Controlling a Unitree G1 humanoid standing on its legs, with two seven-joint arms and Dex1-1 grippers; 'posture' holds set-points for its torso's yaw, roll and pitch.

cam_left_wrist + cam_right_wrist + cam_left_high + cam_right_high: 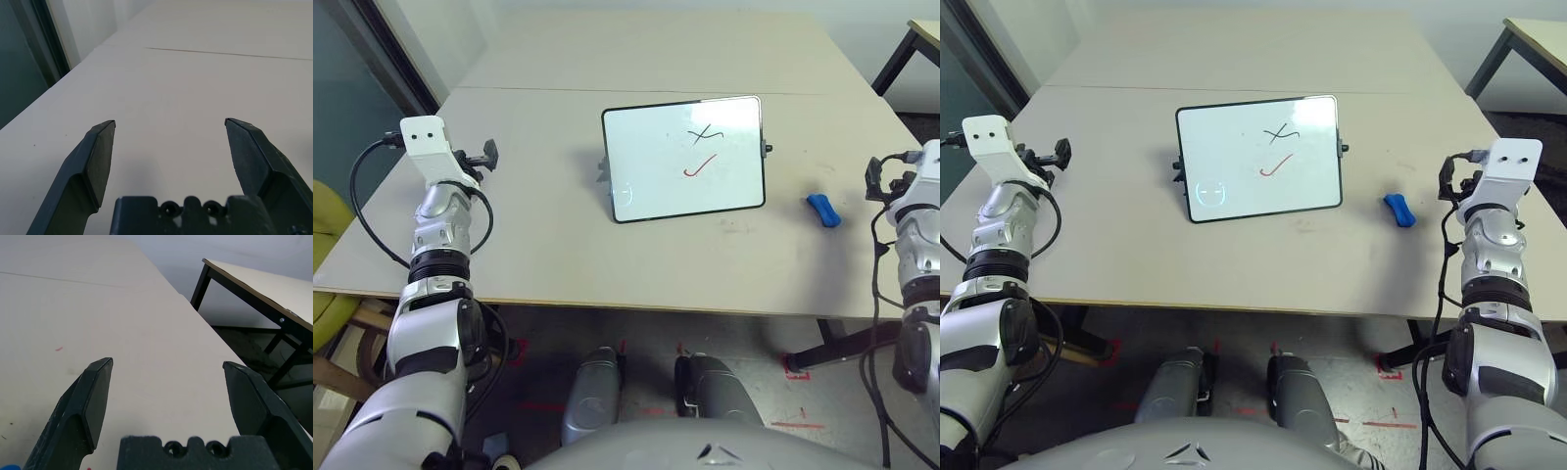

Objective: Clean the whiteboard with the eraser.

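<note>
Pale counter [558, 245] with thin seam across; second table [1540, 44] beyond right edge. Black-framed whiteboard [683, 162] near middle, slightly tilted up off surface, bearing black scribble [706, 135], red check mark [700, 166]. Blue eraser [823, 210] on counter between whiteboard and right claw [167, 364], apart from both. Right claw wide, empty; left claw [170, 122] wide, empty, over counter's left side.

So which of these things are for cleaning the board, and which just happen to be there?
For the job:
- whiteboard, with black and red marks
- blue eraser
- table under both

Just there:
- second table
- yellow-green chair
</note>
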